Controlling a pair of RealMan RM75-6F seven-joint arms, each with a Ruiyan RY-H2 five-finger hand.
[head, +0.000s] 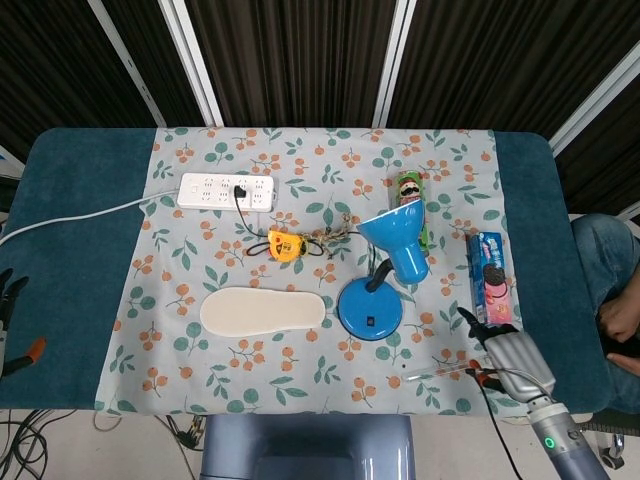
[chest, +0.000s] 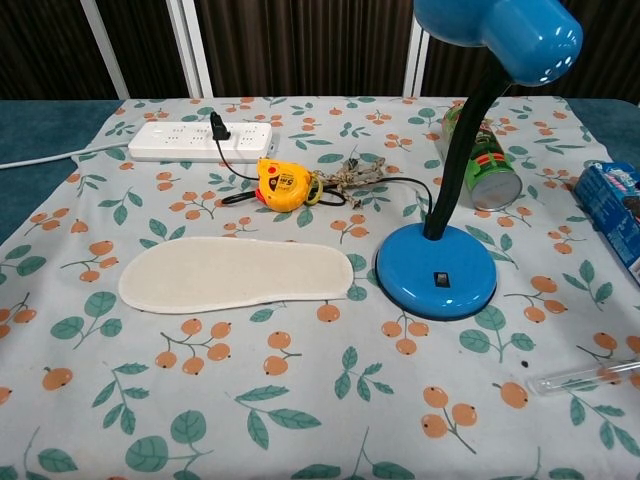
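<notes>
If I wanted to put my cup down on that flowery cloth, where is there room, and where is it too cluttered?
Free: the near strip in front of the insole, and the far edge behind the power strip. Crowded: around the blue lamp, with the tape measure, the can, the cookie box, the clear tube and the right hand.

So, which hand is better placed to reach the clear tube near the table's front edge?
The right hand: it hovers just above the clear tube, beside the cookie box. The left hand sits at the far left edge.
</notes>
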